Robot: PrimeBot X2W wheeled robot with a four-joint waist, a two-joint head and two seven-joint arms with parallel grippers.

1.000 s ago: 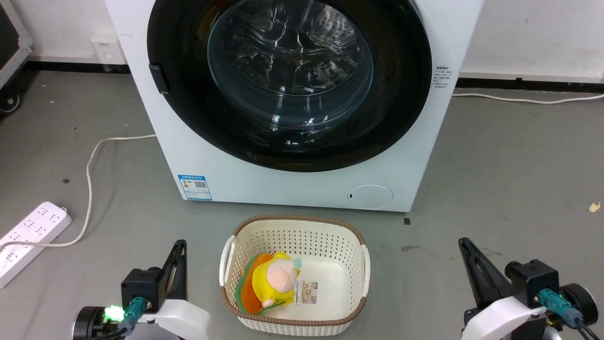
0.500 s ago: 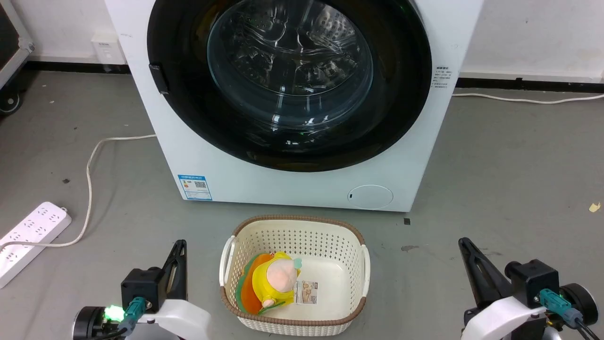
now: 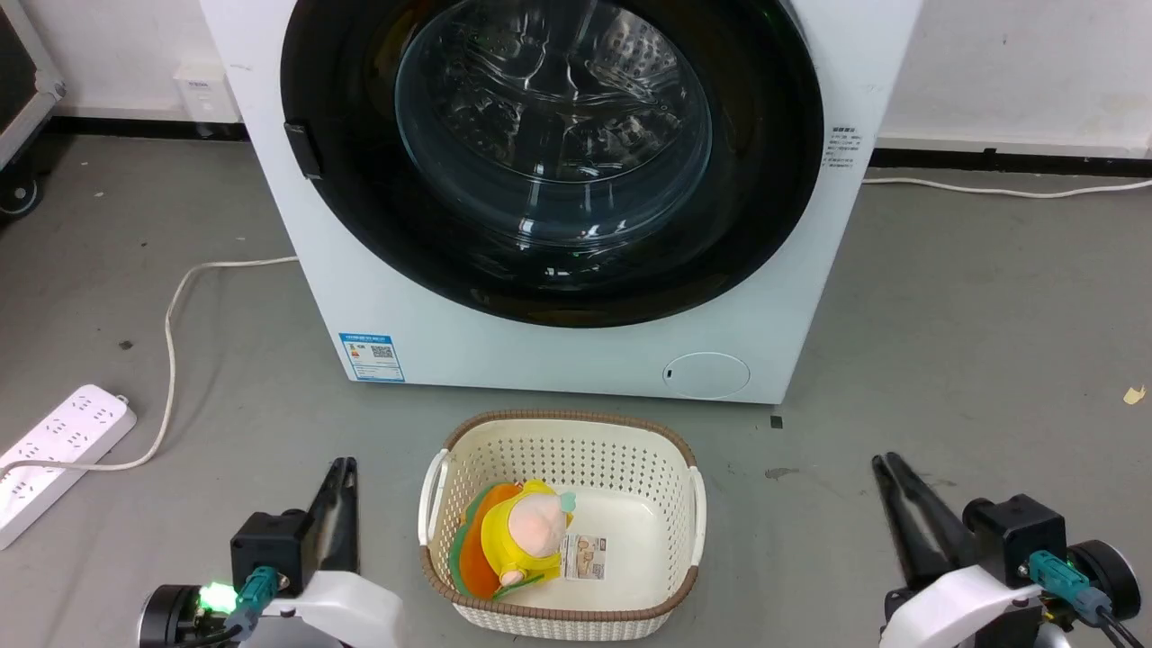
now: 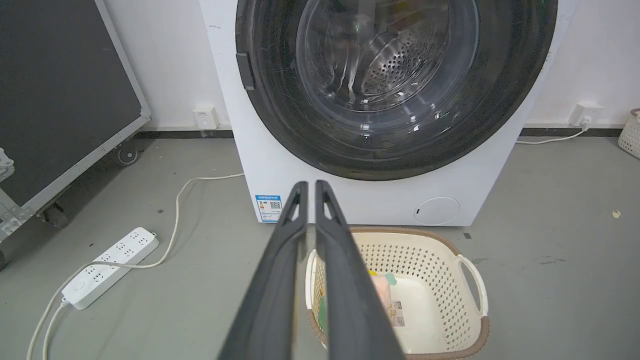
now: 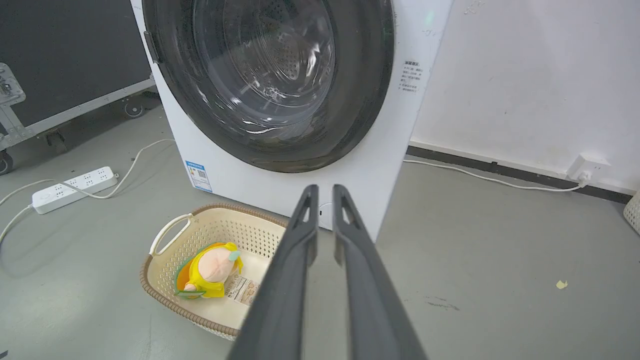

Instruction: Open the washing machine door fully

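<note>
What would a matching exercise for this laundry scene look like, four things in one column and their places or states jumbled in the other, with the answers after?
Things:
1. washing machine door
2. yellow plush toy
3. power strip
4. small round flap

Places or states:
A. lying in the laundry basket
B. on the floor, left of the washing machine in the head view
C. closed against the machine's front
D. at the lower right of the machine's white front

Pairs: 1-C, 2-A, 3-B, 4-D
</note>
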